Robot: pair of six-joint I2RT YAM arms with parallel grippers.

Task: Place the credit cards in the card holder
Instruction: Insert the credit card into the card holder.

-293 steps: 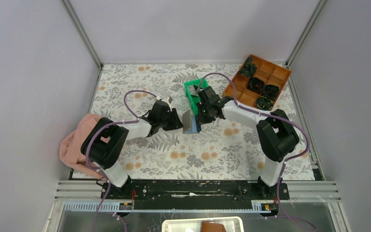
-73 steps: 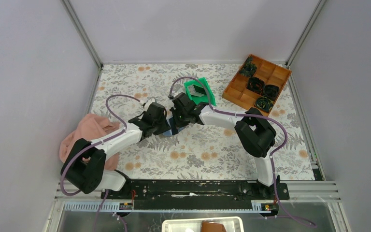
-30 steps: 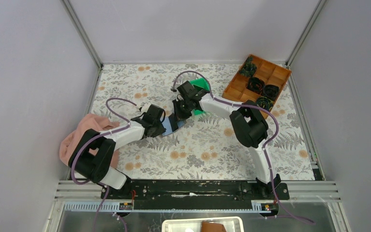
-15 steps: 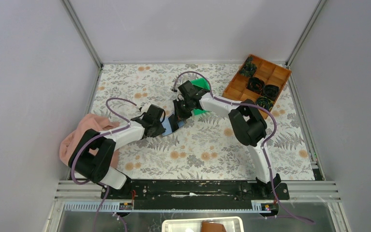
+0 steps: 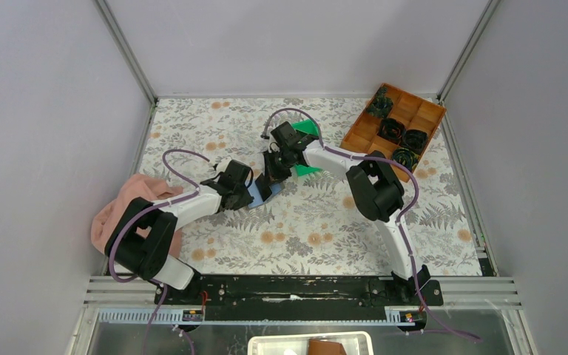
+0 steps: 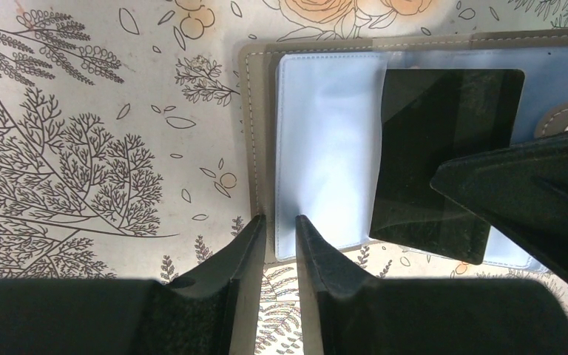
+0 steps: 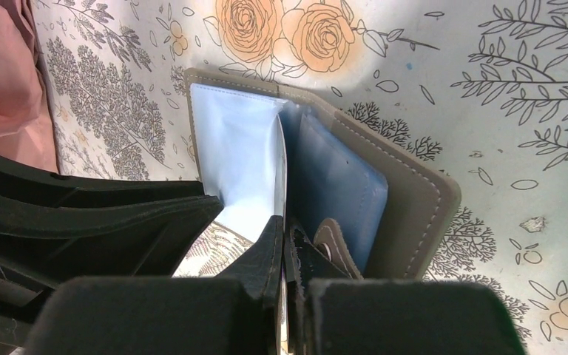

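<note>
The card holder [image 6: 325, 148] lies open on the floral table, grey outside, pale blue sleeve inside. My left gripper [image 6: 281, 222] stands over its near edge; the fingers are a narrow gap apart with nothing clamped between them. A dark credit card [image 6: 444, 148] sits partly under the clear sleeve, and my right gripper [image 7: 284, 225] is shut on its outer end. In the right wrist view the holder [image 7: 414, 192] stands half open, with its snap tab beside my fingers. From above, both grippers meet at the holder [image 5: 260, 192].
The green bin [image 5: 307, 127] lies just behind the right wrist, partly hidden by the arm. A brown compartment tray [image 5: 396, 126] with dark parts sits at the back right. A pink cloth [image 5: 122, 214] is bunched at the left table edge.
Ten seconds ago the right gripper was already at the card holder; it has since come left. Over the last second both arms barely moved.
</note>
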